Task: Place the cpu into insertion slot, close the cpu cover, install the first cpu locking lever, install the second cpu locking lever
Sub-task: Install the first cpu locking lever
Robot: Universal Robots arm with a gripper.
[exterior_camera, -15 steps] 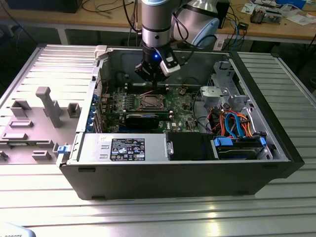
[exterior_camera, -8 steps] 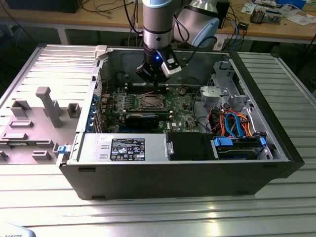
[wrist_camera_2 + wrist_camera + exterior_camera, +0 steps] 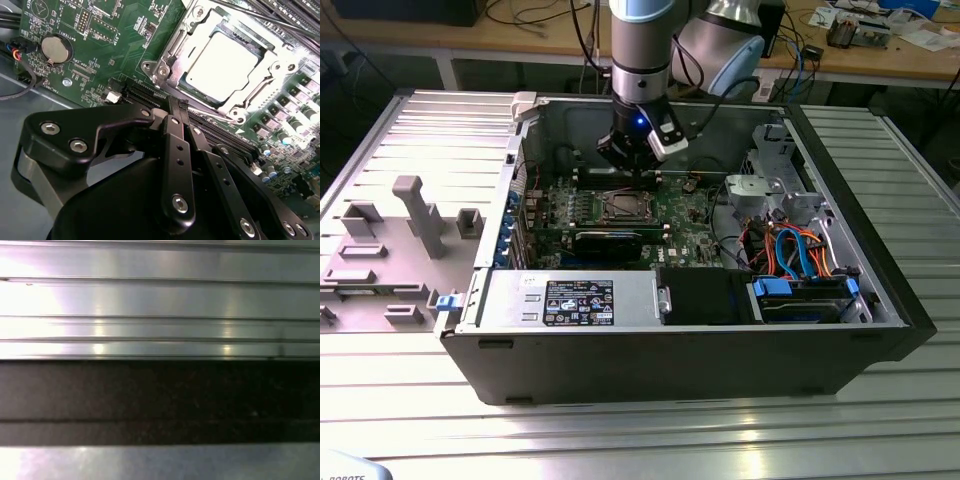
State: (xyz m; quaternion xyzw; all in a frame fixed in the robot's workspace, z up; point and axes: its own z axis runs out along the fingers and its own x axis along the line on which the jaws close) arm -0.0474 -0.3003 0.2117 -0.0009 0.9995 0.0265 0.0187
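Note:
The cpu (image 3: 225, 60), a flat square with a bright silver top, lies in the insertion slot (image 3: 623, 207) on the green board. The cpu cover (image 3: 172, 70), a silver frame, lies down around it, and the chip shows through its window. A thin lever rod (image 3: 255, 92) runs along one side of the socket. My gripper (image 3: 178, 104) hangs just beside the socket's edge, its black fingers (image 3: 176, 145) pressed together with nothing seen between them. In the exterior view the gripper (image 3: 642, 172) hovers low over the board just behind the socket.
The open computer case (image 3: 670, 360) walls in the board. A long black expansion card (image 3: 610, 240) lies in front of the socket, with a power supply (image 3: 570, 300) and a drive bay with blue and orange cables (image 3: 800, 260) nearby. A coin battery (image 3: 56, 48) and dark memory slots (image 3: 150, 92) flank the socket.

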